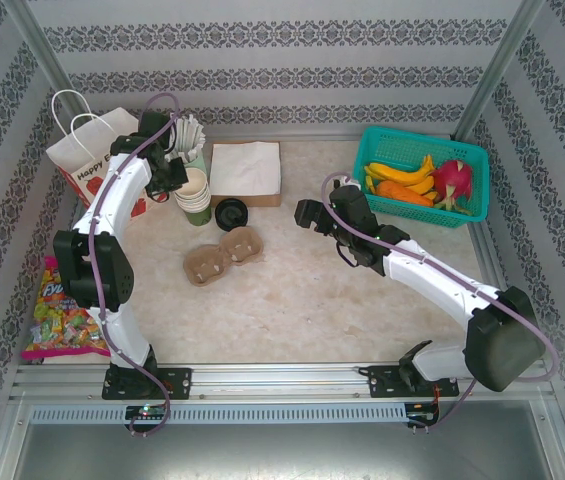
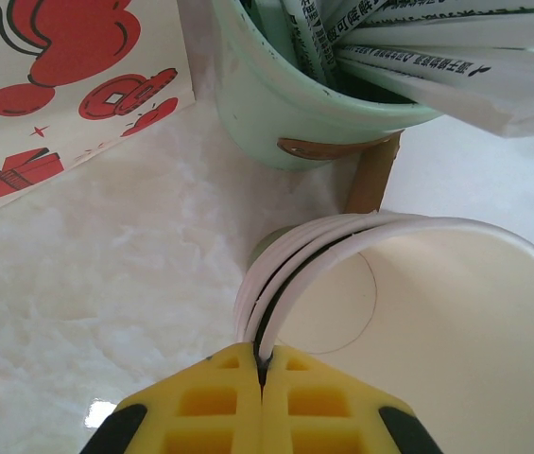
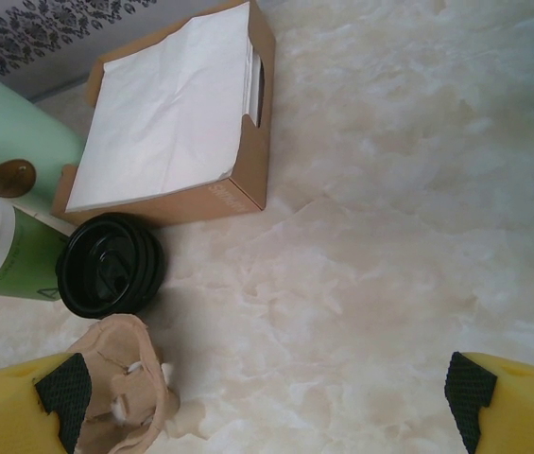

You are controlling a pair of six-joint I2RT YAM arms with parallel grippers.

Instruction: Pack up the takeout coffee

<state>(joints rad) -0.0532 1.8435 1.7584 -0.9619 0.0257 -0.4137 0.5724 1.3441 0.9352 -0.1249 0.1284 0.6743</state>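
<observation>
A stack of olive-green paper coffee cups (image 1: 194,195) with white rims stands open-topped at the back left. In the left wrist view my left gripper (image 2: 265,355) is shut on the nested rims (image 2: 389,232), one yellow finger inside the top cup and one outside. From above, that gripper (image 1: 175,180) sits at the stack's left side. A stack of black lids (image 1: 230,213) lies just right of the cups (image 3: 2,255), lids (image 3: 111,265) on the table. A lidded takeout coffee is out of view. My right gripper (image 1: 304,215) hangs open over bare table (image 3: 267,392).
A brown pulp cup carrier (image 1: 224,255) lies in front of the lids. A white paper bag (image 1: 87,150) and a pale green holder of white sticks (image 2: 285,104) stand behind the cups. A napkin box (image 1: 245,170), a teal fruit basket (image 1: 377,135) and a candy bag (image 1: 57,315) are around.
</observation>
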